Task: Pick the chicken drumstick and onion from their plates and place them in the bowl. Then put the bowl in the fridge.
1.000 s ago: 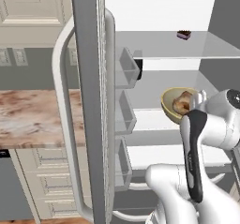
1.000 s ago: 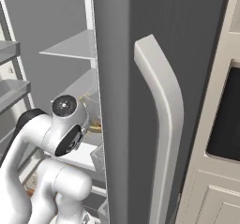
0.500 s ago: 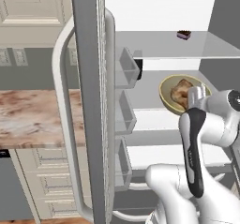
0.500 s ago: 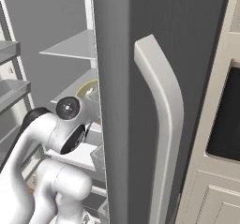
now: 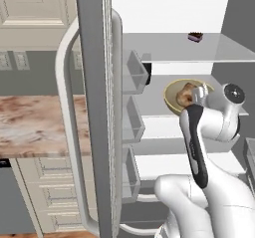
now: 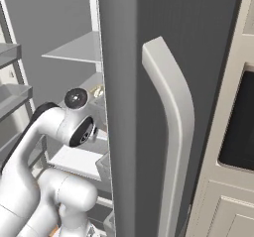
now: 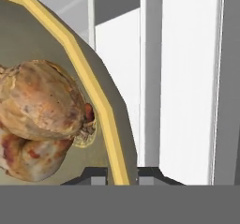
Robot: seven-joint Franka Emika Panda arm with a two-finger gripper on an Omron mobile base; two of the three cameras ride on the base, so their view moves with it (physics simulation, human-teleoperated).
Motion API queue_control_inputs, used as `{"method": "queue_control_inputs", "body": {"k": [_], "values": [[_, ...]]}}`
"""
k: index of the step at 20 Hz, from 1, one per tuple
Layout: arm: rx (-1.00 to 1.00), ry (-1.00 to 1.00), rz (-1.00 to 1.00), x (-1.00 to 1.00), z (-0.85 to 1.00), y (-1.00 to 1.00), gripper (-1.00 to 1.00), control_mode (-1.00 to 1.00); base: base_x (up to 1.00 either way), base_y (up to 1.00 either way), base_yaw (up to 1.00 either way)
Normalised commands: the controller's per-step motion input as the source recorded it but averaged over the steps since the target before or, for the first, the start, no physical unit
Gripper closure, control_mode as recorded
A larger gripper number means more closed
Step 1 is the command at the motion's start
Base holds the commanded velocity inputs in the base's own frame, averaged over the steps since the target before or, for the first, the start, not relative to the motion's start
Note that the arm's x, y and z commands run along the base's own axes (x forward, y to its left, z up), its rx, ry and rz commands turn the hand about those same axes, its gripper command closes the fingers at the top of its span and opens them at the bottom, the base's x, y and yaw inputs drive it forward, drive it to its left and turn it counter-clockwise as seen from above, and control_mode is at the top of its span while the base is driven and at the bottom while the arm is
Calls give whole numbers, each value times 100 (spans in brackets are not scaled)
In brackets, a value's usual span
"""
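The olive-tan bowl (image 5: 175,98) with its yellow rim (image 7: 96,94) hangs tilted inside the open fridge (image 5: 164,50), above the middle glass shelf, its mouth turned toward the left base camera. Inside it lie the roundish golden-brown onion (image 7: 42,101) and, under it, the redder chicken drumstick (image 7: 26,155); both appear as one brown lump (image 5: 186,93). My gripper (image 5: 200,95) is shut on the bowl's rim, the fingertips (image 7: 96,174) standing either side of it. A sliver of the bowl (image 6: 97,90) peeks past the grey door (image 6: 134,107). No plate is in view.
The left fridge door (image 5: 94,107) stands open with bins (image 5: 133,73) on its inner side. A small dark item (image 5: 194,37) sits on the upper glass shelf. A marble counter (image 5: 35,125) lies left of the door. The right door's curved handle (image 6: 171,112) is close.
The bowl has risen a little and stayed tilted, facing the camera, while the wrist rolled; it has shifted slightly left, deeper over the shelf.
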Motion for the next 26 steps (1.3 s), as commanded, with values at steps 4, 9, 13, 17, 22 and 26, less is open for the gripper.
{"method": "queue_control_inputs", "body": {"k": [4,9,13,17,22,26], "values": [[0,6,0,42,-3,-8,100,-100,0,0,0],[0,6,0,36,-17,-8,100,-100,0,0,0],[0,0,0,29,-30,-12,100,-100,0,0,0],[1,0,0,24,-31,-12,100,-100,0,0,0],[0,0,0,17,-28,-8,100,-100,0,0,0],[0,0,0,31,-13,-5,100,-100,0,0,0]]}}
